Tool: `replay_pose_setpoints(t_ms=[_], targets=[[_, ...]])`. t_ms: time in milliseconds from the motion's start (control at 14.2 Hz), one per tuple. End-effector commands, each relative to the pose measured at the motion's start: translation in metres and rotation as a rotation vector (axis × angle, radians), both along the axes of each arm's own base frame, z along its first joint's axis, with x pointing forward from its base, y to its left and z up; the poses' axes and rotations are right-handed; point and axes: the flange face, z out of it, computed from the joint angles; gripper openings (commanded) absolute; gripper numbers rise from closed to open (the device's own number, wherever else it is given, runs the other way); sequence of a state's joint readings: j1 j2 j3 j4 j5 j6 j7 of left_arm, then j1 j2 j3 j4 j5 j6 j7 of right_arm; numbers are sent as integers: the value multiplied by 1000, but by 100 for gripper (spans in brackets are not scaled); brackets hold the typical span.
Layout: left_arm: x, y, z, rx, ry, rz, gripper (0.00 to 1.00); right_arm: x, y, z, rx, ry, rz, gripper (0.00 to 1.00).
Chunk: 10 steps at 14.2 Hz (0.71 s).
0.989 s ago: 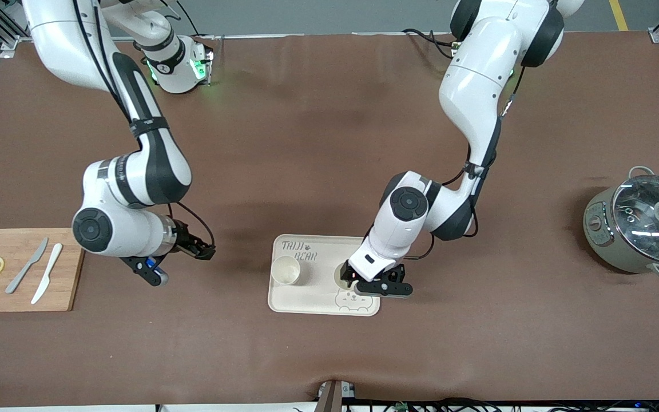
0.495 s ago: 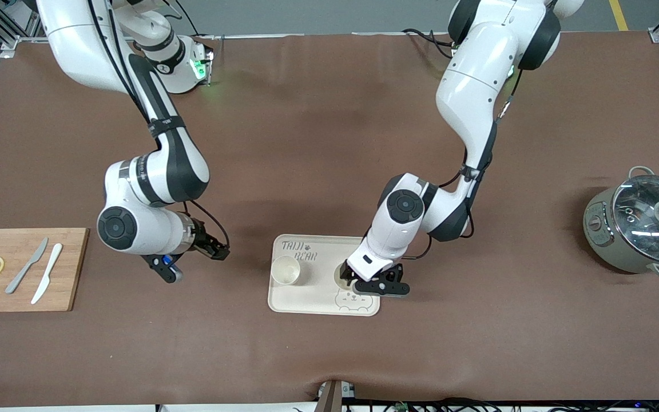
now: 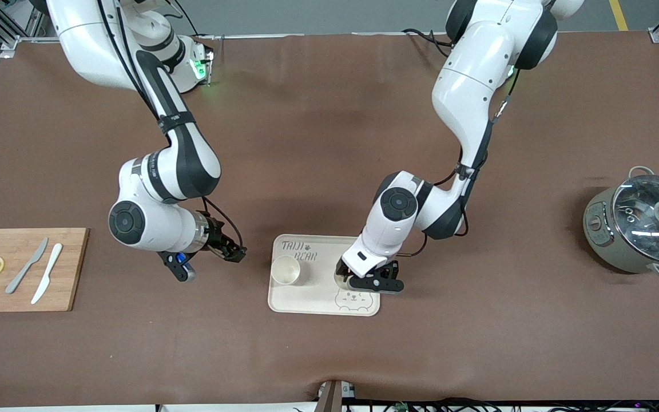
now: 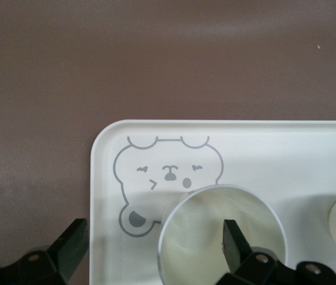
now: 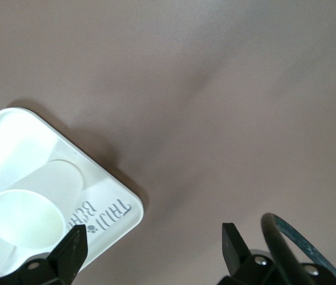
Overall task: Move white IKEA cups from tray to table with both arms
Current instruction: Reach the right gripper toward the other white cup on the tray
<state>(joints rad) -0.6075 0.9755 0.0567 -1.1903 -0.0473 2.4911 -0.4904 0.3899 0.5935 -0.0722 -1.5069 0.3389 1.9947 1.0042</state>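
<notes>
I have the left hand (image 3: 345, 278) down over the cup (image 4: 220, 234) at the left arm's end of the tray (image 3: 321, 303), fingers spread, one inside the rim and one outside the wall, so closing should pinch the wall. The front view hides most of that cup under the wrist. The other cup (image 3: 286, 270) stands upright on the tray by the grey lettering. The right hand (image 3: 238, 253) hovers over the table (image 3: 329, 143) just beside the tray's end, also spread wide and empty, lined up to reach that cup; its wrist view shows both its fingertips.
</notes>
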Motion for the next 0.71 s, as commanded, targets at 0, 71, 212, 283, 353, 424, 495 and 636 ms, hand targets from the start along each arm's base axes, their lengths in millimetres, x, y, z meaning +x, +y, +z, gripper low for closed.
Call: replay_pose_setpoints(t_ms=[0,71,212,283,353,424,495,636], targets=[[3,4,0,18,-5,7,100,3,15,2,12,-5,-30,100],[3,3,1,18,-6,5,100,5,21,0,9,-20,-57,100],[3,4,0,18,-5,7,100,7,35,2,6,-74,-104,100],[2,3,0,16,-5,6,100,7,38,1,6,-83,-103,100],[3,4,0,16,-5,7,100,6,40,1,5,-83,-103,100],[3,5,-1,18,-5,8,100,5,44,-1,5,-82,-99,100],[3,4,-2,18,-3,7,100,3,52,-6,4,-93,-92,100],[2,4,-3,19,-2,6,100,5,59,-6,15,-129,-100,100]])
